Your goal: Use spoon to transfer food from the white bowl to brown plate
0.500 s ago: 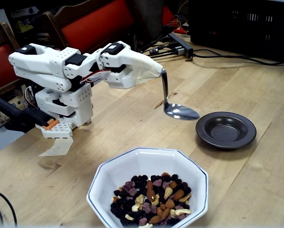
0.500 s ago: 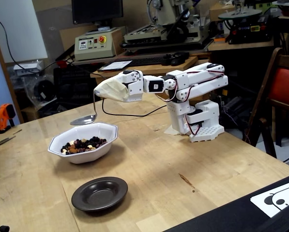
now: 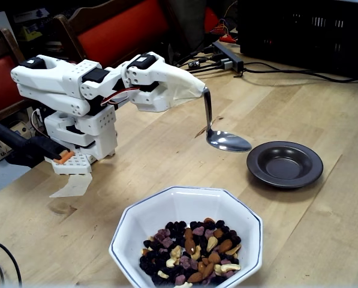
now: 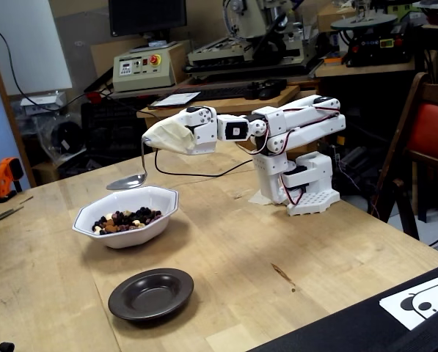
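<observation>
The shiny spoon hangs in the air with its oval bowl level and nothing visible in it. Its handle runs up into a cream wrap that covers my gripper, which is shut on it; the fingers themselves are hidden. The white bowl stands on the wooden table, holding the food, a mix of nuts and dark fruit. The spoon hovers just above and behind the bowl's far rim. The brown plate lies bare beside the bowl.
The arm's white base is clamped at the table's edge. Red-cushioned chairs stand behind it. A power strip with cables and a black crate sit at the table's back. A black board covers one corner.
</observation>
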You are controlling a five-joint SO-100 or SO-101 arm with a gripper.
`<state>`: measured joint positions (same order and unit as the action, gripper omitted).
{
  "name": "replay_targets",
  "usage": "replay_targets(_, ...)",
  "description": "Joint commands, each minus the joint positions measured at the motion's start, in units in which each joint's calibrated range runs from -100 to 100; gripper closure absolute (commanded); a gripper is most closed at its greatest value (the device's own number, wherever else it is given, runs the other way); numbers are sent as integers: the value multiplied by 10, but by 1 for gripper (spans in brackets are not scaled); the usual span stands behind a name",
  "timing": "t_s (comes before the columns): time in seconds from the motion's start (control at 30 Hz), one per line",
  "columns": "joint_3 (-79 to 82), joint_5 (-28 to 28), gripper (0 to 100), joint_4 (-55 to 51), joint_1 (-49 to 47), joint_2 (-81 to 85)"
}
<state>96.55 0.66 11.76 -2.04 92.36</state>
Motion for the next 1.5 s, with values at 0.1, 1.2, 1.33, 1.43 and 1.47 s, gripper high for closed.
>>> replay_targets(0.1, -1, -1, 98, 1, -3, 0)
replay_targets(1.2, -1, 1, 98, 1, -3, 6)
replay_targets(1.33, -1, 2, 98, 1, -3, 6)
replay_targets(1.43, -1, 2, 98, 1, -3, 6)
replay_targets(1.47, -1, 2, 98, 1, -3, 7)
